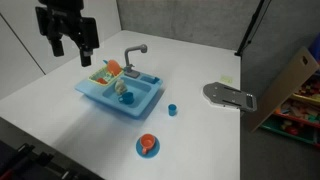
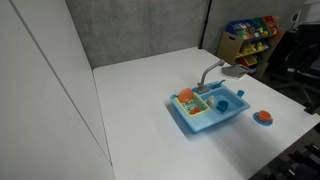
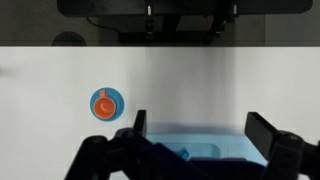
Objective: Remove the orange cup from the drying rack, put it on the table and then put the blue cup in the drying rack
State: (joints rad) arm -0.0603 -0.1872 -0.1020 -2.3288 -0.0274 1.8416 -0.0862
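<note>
Well, your black claw (image 1: 72, 50) hangs wide open, holding nothing, high up beside the yellow-green plastic drying rack (image 1: 88, 89) where the tiny red-orange plastic cup (image 1: 112, 68) sits. Come down crooked and a finger could bump the grey faucet (image 1: 133, 55) and tip the cup. The big white table (image 1: 60, 125) has lots of room, but mind the small blue plastic cup (image 1: 172, 109) standing on it.

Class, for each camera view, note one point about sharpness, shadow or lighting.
Wrist view: the open gripper looms dark and soft-edged near the lens; the orange cup is sharper. In an exterior view the toy sink throws a faint shadow on the table. In both exterior views: even light, no glare.
</note>
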